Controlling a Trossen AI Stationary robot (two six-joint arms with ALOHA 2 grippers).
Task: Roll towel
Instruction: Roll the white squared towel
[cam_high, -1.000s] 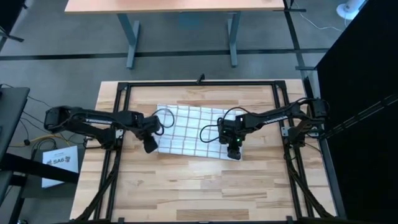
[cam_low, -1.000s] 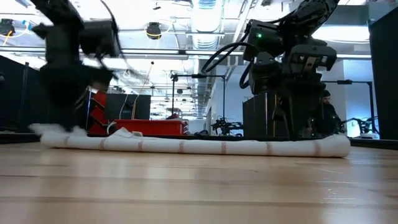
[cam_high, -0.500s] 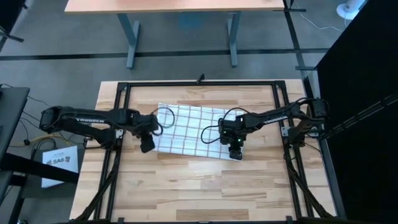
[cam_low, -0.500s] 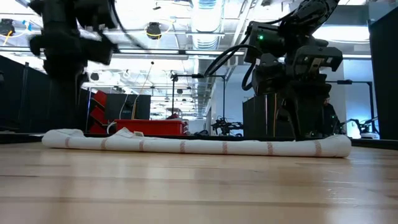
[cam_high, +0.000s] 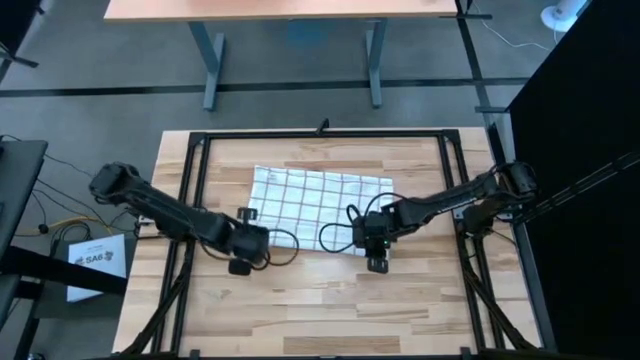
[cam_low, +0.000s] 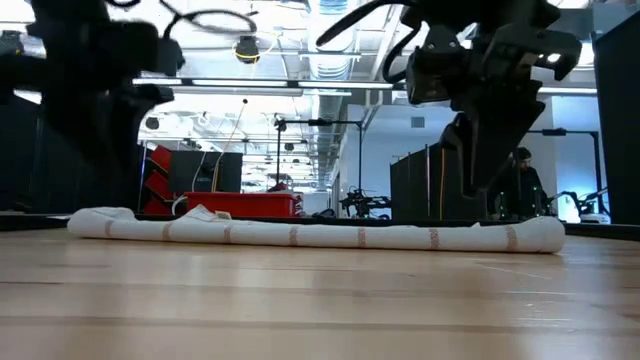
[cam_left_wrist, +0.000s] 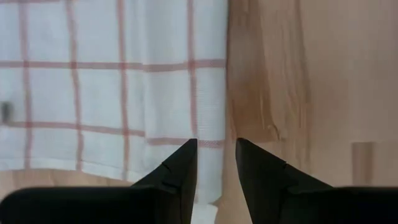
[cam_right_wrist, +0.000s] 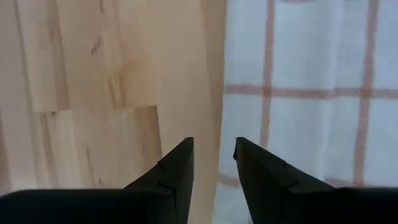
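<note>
High view: towel (cam_high: 318, 208) flat on surface (cam_high: 320, 300), near edge rolled. Thin, limp, light; pinch near-edge corners. Left claw (cam_high: 240, 267), right claw (cam_high: 377, 265): both slightly parted, empty.

White grid-checked towel (cam_high: 318, 208) flat on the wooden table, its near edge rolled into a low tube

Pale wooden table (cam_high: 300, 310), checked towel (cam_high: 315, 205) flat upon it.

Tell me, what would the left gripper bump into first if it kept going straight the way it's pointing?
Probably the towel. The left gripper hangs above its side edge, right beside the bare table, so it could touch either.
</note>
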